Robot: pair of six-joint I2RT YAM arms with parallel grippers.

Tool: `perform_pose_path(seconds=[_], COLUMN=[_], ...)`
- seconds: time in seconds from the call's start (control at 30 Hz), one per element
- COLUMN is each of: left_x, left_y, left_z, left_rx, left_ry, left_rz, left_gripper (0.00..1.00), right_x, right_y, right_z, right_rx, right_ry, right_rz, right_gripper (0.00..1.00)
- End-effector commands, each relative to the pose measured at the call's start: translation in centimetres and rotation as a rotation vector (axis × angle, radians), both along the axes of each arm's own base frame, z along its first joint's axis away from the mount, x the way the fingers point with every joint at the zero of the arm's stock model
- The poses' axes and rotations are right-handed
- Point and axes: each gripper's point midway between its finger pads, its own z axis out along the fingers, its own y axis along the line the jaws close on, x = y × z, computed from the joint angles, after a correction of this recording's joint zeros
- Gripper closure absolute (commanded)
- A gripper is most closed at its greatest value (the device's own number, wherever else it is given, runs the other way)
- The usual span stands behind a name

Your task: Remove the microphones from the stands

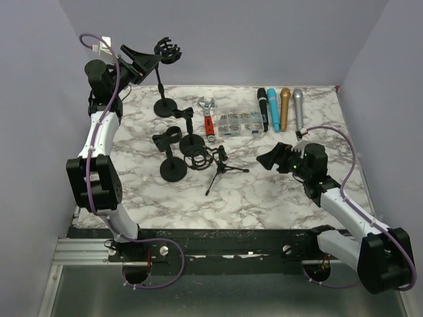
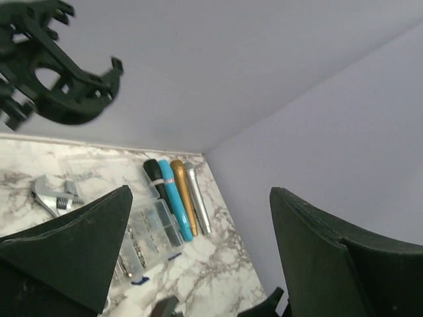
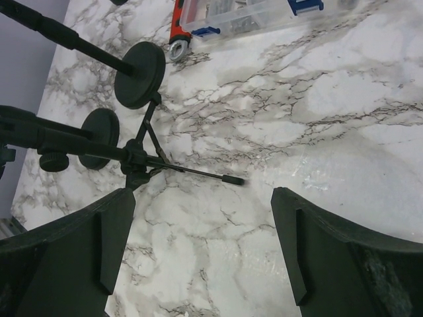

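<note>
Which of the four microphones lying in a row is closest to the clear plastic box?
The black microphone, at the row's left end beside the clear plastic box; the blue, gold and silver ones lie farther right.

Both arms look the same from my station. Left arm (image 1: 99, 142) and right arm (image 1: 344, 211): white link shells, chunky black joint housings. A purple cable (image 1: 117, 72) loops along each one. Left hand (image 2: 198, 251) and right hand (image 3: 201, 244): matte black with broad wedge-shaped fingers (image 3: 330, 257).
</note>
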Motion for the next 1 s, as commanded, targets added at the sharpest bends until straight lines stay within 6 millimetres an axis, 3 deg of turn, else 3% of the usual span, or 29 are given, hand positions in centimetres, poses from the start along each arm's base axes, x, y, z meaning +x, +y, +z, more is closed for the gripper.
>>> perform_pose_path(seconds=[0.0, 0.17, 0.33, 0.47, 0.7, 0.97], left_x=[4.8, 9.3, 11.8, 12.8, 13.8, 14.9], left_y=[2.8, 4.7, 5.3, 6.0, 6.6, 6.5], left_z=[1.8, -0.4, -1.8, -3.7, -7.0, -8.8], left_rx=[-0.037, -0.015, -0.006, 0.022, 0.05, 0.056], left_ry=[-0.029, 0.02, 0.034, 0.052, 0.101, 0.131], left_rz=[0.083, 0.138, 0.158, 0.197, 0.225, 0.217], left_gripper=[0.14, 0.25, 0.26, 0.32, 0.31, 0.35], right_x=[-0.1, 0.1, 0.4, 0.3, 0.3, 0.3], right_y=[0.3, 0.0, 0.3, 0.8, 0.8, 0.8], right_z=[0.1, -0.9, -1.5, -1.7, -2.2, -2.5], right_rx=[0.002, -0.018, -0.015, 0.003, 0.005, 0.001], right_ry=[-0.052, -0.034, -0.023, -0.02, -0.016, -0.008], right_rz=[0.025, 0.008, 0.022, 0.048, 0.049, 0.05], right_gripper=[0.07, 0.07, 0.07, 0.08, 0.08, 0.08])
